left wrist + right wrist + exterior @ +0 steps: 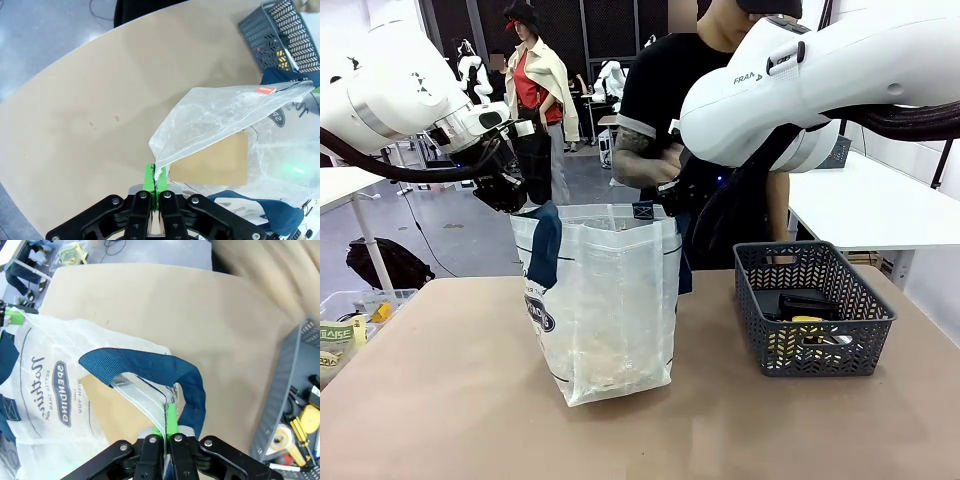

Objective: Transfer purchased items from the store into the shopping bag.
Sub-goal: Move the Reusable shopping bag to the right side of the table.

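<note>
The shopping bag [610, 310] stands upright and open near the middle of the surface [450, 400], its translucent whitish side with the dark round print facing the near left. The left end effector [156, 176] is closed tight on the bag's left rim, with a fold of the thin plastic pinched between its green pads [148, 178] and pulled taut from that corner. The right end effector [168, 423] is likewise clamped on the rim on the bag's far right side, just beside a navy strap handle [150, 367] that hangs down outside the bag. Between the two grips the bag's mouth is held wide, and a flat tan panel [212, 161] lies at its bottom. The dark grey basket [820, 352] sits on the surface to the right of the bag, close by but not touching it, and lower than the bag. The purchased items [806, 303] lie inside the basket: a dark flat box, with yellow pieces under and beside it. A person [655, 90] in a black shirt stands at the far side, behind the bag, with a forearm near its far rim.
</note>
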